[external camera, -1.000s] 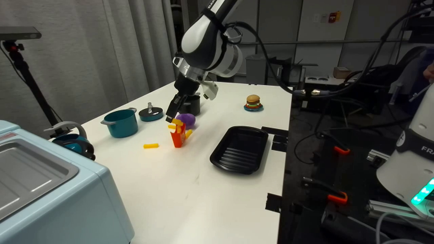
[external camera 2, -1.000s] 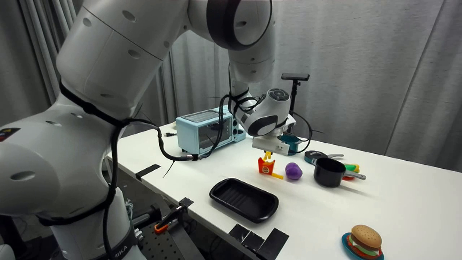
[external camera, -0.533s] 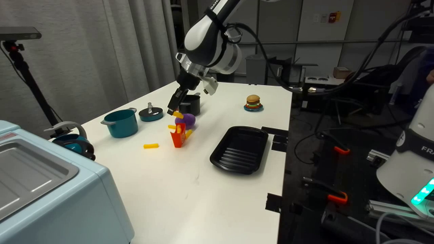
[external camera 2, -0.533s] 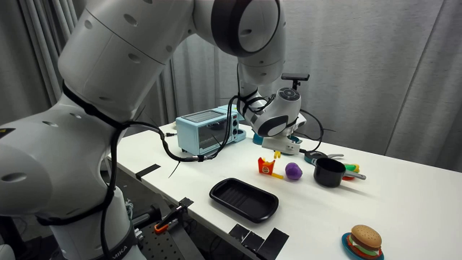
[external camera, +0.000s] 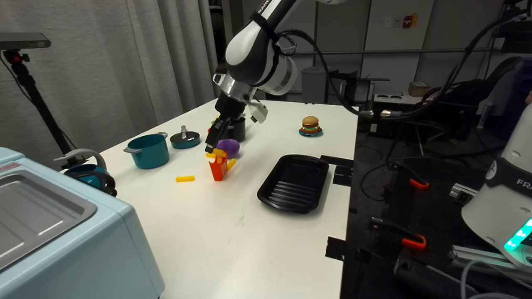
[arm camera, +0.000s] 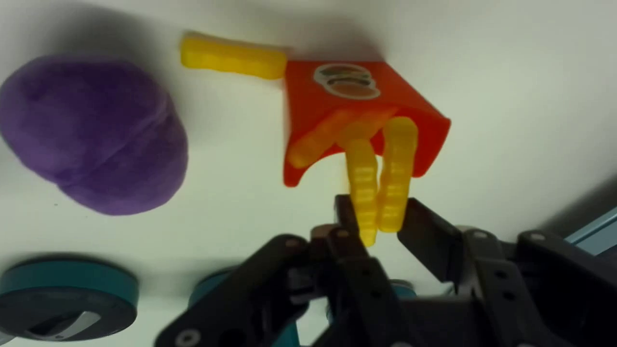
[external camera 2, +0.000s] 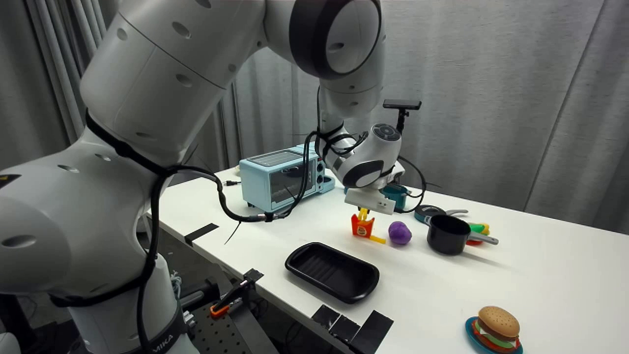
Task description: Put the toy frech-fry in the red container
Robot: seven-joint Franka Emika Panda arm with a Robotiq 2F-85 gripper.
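Observation:
The red container [external camera: 218, 170] stands upright on the white table, and it also shows in the wrist view [arm camera: 304, 103]. A yellow toy fry [arm camera: 308, 144] leans inside it. My gripper [arm camera: 377, 212] is shut on two yellow toy fries [arm camera: 364, 180] side by side, pointing at the container's open mouth. How far their ends reach inside I cannot tell. In an exterior view the gripper [external camera 2: 363, 210] is right above the container. One loose fry [arm camera: 234, 58] lies on the table against the container's side. Another loose fry [external camera: 185, 179] lies apart on the table.
A purple toy [external camera 2: 399, 232] sits close beside the container. A black tray [external camera 2: 291, 264], a black pot [external camera 2: 444, 241], a teal pot [external camera: 149, 155], a lid [external camera: 185, 143] and a toy burger [external camera: 310, 124] stand around. A light blue oven [external camera 2: 255, 184] is at the table's end.
The gripper with the fries first rose and moved off the container, towards the black pot. Now it is back and lower, over the container's mouth. The container has not moved.

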